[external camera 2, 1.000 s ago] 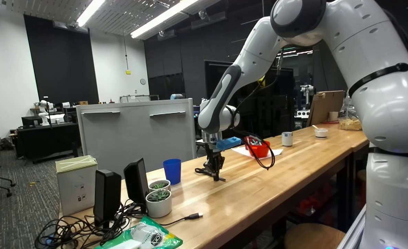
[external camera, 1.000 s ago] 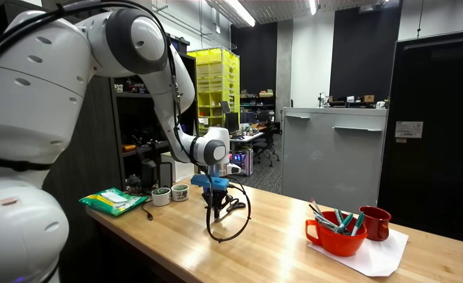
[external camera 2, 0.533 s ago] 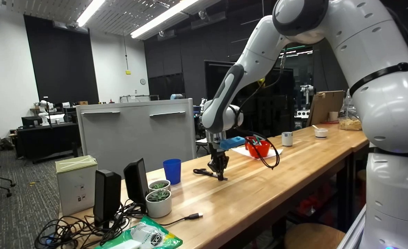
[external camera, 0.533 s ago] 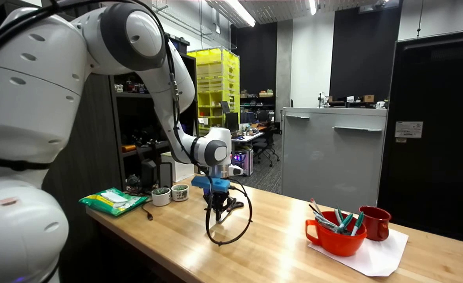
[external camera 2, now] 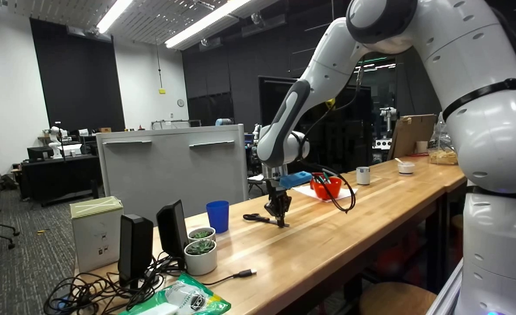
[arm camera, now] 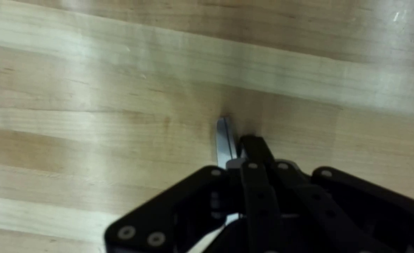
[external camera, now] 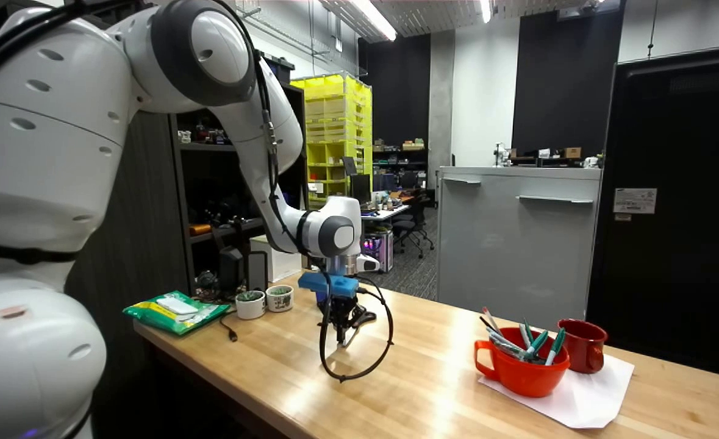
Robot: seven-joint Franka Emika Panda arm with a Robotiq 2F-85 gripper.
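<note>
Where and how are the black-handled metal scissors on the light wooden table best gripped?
Likely at the slim stretch just ahead of the black handle loops, coming straight down from above. The black-handled metal scissors lie flat on the light wooden table, so an opened grip could straddle that part; the loops spread wider, and the silvery blades taper toward the tip.

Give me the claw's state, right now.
Claw: closed, nothing visible in its grip; its tip is down beside the scissors, and contact cannot be told.
</note>
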